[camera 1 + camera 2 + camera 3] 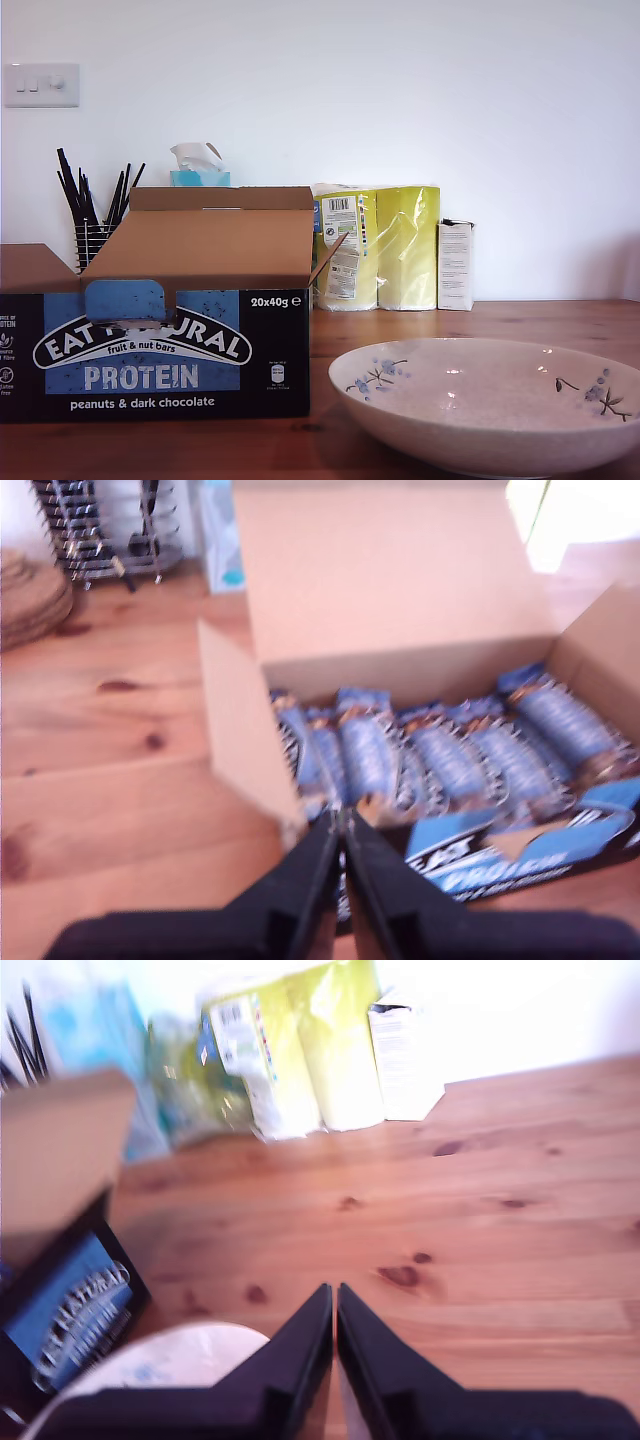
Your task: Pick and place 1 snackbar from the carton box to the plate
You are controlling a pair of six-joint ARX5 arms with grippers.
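Observation:
The carton box (160, 340) stands open on the exterior view's left, flaps spread. Seen from above in the first wrist view, the carton box (400, 600) holds several snackbars (440, 760) in blue wrappers, packed side by side. My first gripper (342, 825) hangs shut above the box's near front edge, nothing between its fingers. The plate (490, 400) with blue flowers sits at the exterior view's lower right. My second gripper (334, 1298) is shut and empty above bare wood, the plate (170, 1355) rim just beside it. Neither arm shows in the exterior view.
Behind the box stand a wire rack of black sticks (90, 215), a tissue box (200, 170), yellow wrapped rolls (385, 245) and a small white carton (455, 265). Wooden table (480, 1220) runs between the plate and these.

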